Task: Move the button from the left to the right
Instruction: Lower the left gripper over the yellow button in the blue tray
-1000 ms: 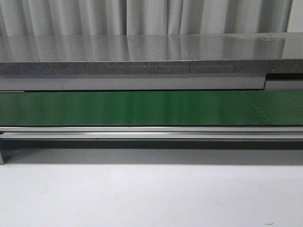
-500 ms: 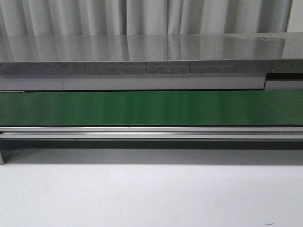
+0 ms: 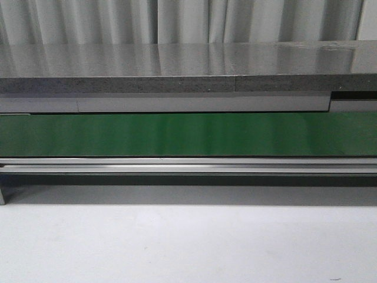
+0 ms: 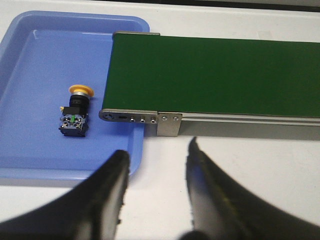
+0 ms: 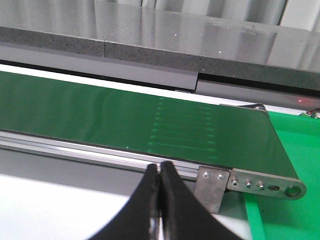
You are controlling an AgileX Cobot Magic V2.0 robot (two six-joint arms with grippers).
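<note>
The button [image 4: 76, 110], with a yellow cap and a black body, lies on its side in a blue tray [image 4: 30, 75] beside the end of the green conveyor belt [image 4: 215, 75]. My left gripper [image 4: 156, 152] is open and empty above the white table, near the tray's corner and apart from the button. My right gripper [image 5: 160, 170] is shut and empty in front of the belt's other end [image 5: 150, 120]. Neither the button nor any gripper shows in the front view, which shows the belt [image 3: 188, 134].
A green tray [image 5: 295, 215] sits under the belt's end roller [image 5: 292, 190] in the right wrist view. A grey stone-like shelf [image 3: 177, 71] runs behind the belt. A metal bracket [image 4: 169, 125] hangs below the belt's frame.
</note>
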